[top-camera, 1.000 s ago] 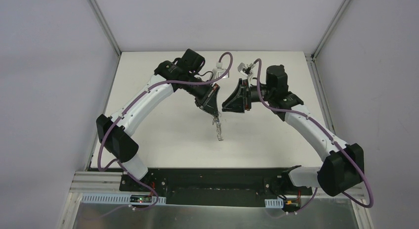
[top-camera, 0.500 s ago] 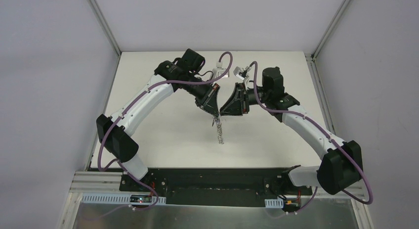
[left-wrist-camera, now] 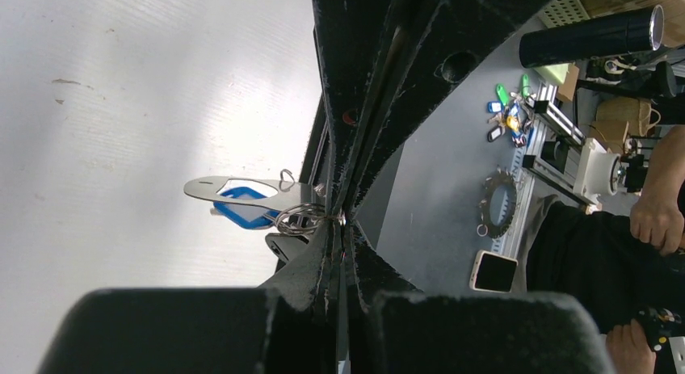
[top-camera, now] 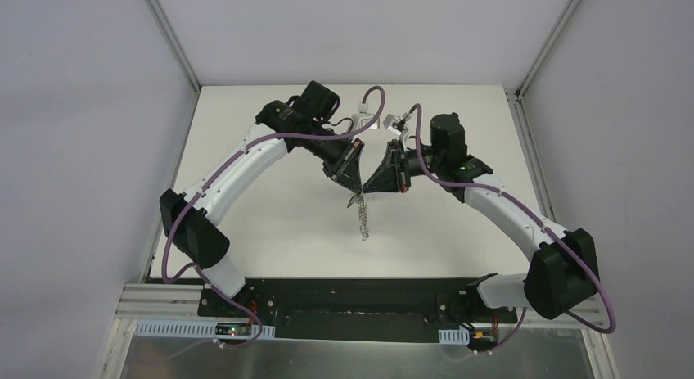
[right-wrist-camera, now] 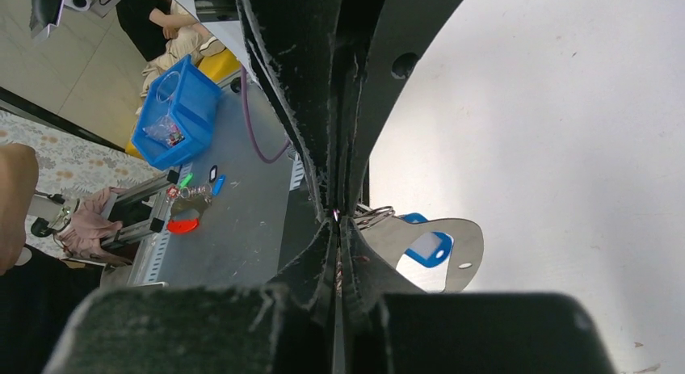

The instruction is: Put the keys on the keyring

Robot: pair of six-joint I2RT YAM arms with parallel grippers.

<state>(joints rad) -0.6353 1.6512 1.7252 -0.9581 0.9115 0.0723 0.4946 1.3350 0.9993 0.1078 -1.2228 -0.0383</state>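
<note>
The keyring [right-wrist-camera: 467, 238] is a flat, pale silvery oval loop; it hangs in the air, clamped at one end where the tips of the left gripper [top-camera: 353, 185] and right gripper [top-camera: 370, 185] meet, and juts out sideways; thin wire rings [left-wrist-camera: 297, 220] bunch at that pinched end; one key's blue tag [right-wrist-camera: 428, 250] (a white patch in its middle) lies just behind the loop and shows through its opening; seen from above, a string of small metal pieces [top-camera: 361, 219] dangles below.
</note>
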